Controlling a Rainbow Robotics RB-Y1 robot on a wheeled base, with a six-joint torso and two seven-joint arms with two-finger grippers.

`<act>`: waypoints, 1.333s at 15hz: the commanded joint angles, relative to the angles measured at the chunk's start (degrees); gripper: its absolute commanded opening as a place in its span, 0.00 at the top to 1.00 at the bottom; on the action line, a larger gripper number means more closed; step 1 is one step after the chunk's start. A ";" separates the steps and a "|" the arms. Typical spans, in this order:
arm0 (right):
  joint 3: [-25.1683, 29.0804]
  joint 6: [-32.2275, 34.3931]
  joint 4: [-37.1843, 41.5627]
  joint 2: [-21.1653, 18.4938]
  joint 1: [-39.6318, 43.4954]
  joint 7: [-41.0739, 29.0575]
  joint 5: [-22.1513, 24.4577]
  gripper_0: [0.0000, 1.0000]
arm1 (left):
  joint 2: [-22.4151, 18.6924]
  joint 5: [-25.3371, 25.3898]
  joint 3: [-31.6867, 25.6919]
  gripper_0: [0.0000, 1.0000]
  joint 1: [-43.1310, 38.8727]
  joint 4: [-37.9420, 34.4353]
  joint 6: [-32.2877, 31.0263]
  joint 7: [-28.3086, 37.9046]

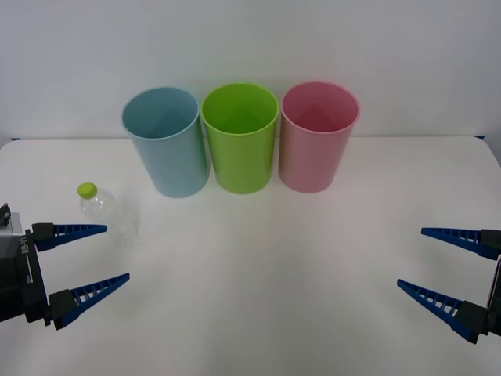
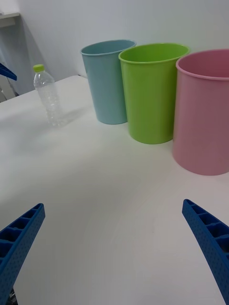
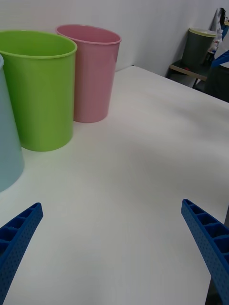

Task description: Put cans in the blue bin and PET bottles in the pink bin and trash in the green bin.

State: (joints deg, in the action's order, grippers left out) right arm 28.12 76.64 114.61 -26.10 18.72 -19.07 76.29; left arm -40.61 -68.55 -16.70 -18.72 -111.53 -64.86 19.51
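Left gripper point(image 1: 92, 259) hovers high at the table's left edge, fingers spread wide apart, nothing between them. Right gripper point(image 1: 440, 265) mirrors it at the right edge, likewise spread and empty.

PET bottle point(image 1: 107, 212): small, clear, no label, yellow-green cap. Stands upright on the white table point(image 1: 274, 282), long axis vertical. It lies just beyond the upper left finger, ahead of that gripper and slightly toward table centre, apart from it. From the right gripper it is well apart, across the whole table. Left arm is clearly the nearer.

Judgement: the bottle sits a little off the left gripper's opening line, so the approach needs a short forward reach with a small shift before the fingers can straddle the body from the side.

Farther back, three bins in a row near the wall, upright, mouths open: blue bin point(image 1: 165, 141) nearest the bottle, green bin point(image 1: 241, 138) in the middle, just beside its neighbours, pink bin point(image 1: 318, 136) on the right end. No contents seen in the visible parts of their interiors.

Judgement: the target for the bottle is the far bin in the row, so the carry must cross past blue and green.
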 commanded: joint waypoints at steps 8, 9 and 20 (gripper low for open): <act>0.00 0.00 0.00 0.00 0.00 0.00 0.00 0.00 | 0.00 0.00 0.00 0.00 0.00 0.00 0.00 0.00; 0.00 0.00 0.00 0.00 0.00 0.00 0.00 0.00 | 0.00 0.00 0.00 0.00 0.00 0.00 0.00 0.00; 0.00 0.00 0.00 0.00 0.00 0.00 0.00 0.00 | -0.44 1.14 -2.02 0.00 -5.80 -1.32 -0.44 0.18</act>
State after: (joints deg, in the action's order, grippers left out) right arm 28.12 76.64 114.62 -26.10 18.72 -19.07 76.29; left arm -41.08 -67.70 -18.58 -23.83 -112.83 -65.29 19.80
